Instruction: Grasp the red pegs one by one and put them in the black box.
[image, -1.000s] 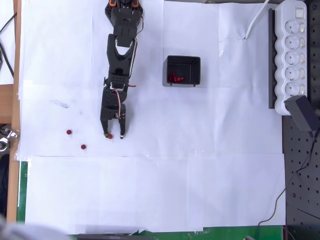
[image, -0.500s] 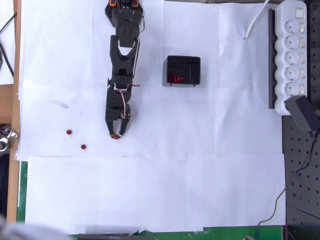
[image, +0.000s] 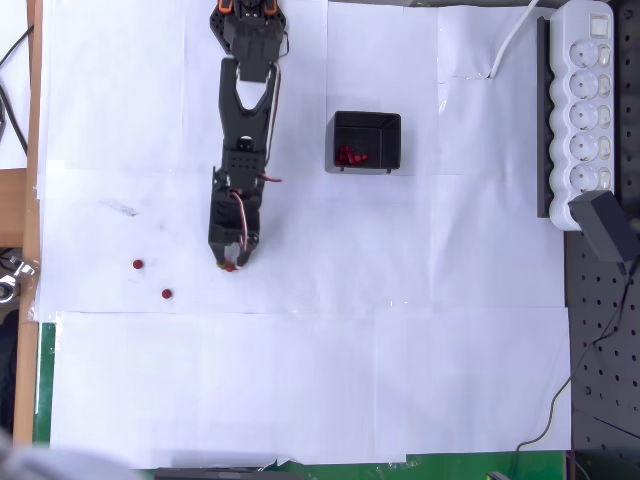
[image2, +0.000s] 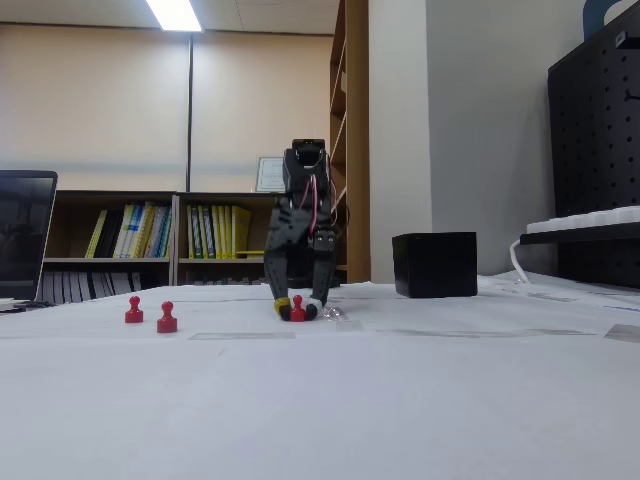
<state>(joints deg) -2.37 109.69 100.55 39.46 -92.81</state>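
Arm: black, stretched from the table's far edge down to the paper, gripper (image: 230, 265) closed around one red peg (image2: 297, 311) standing on the sheet. Two more red pegs (image: 138, 264) stood toward the table's left edge; others lay in the black box (image: 367, 141) right of the arm. Table (image: 400, 380): white paper-covered; bookshelves (image2: 150, 235) behind.
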